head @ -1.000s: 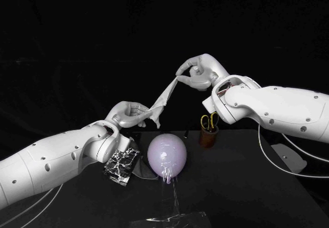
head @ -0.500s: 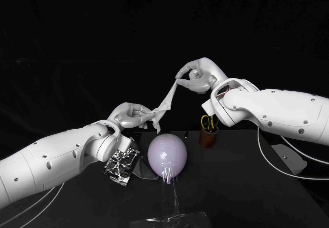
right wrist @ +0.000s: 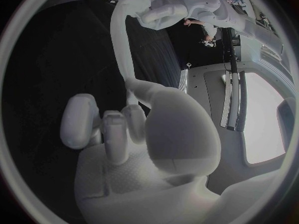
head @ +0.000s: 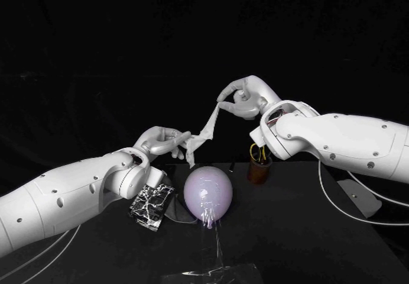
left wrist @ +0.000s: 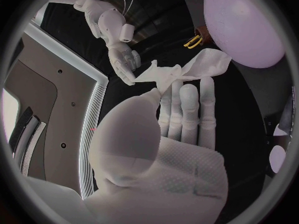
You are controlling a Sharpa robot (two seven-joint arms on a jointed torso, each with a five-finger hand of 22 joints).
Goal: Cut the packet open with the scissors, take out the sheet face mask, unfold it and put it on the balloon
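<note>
A white sheet mask hangs stretched in the air between my two hands, above the table. My right hand pinches its upper end, and my left hand pinches its lower end, with a loose corner dangling below. The left wrist view shows the mask at my left hand's fingertips and my right hand gripping the far end. In the right wrist view the mask runs away from my right hand. A pale purple balloon stands on the table under the mask. The scissors stand in a brown cup.
A black marbled packet lies beside my left forearm, left of the balloon. The brown cup stands behind the balloon to the right. A clear crumpled film lies at the table's front edge. A pale block sits at the far right.
Both hands have barely moved, so the mask between them is much as before. The balloon and packet have not moved.
</note>
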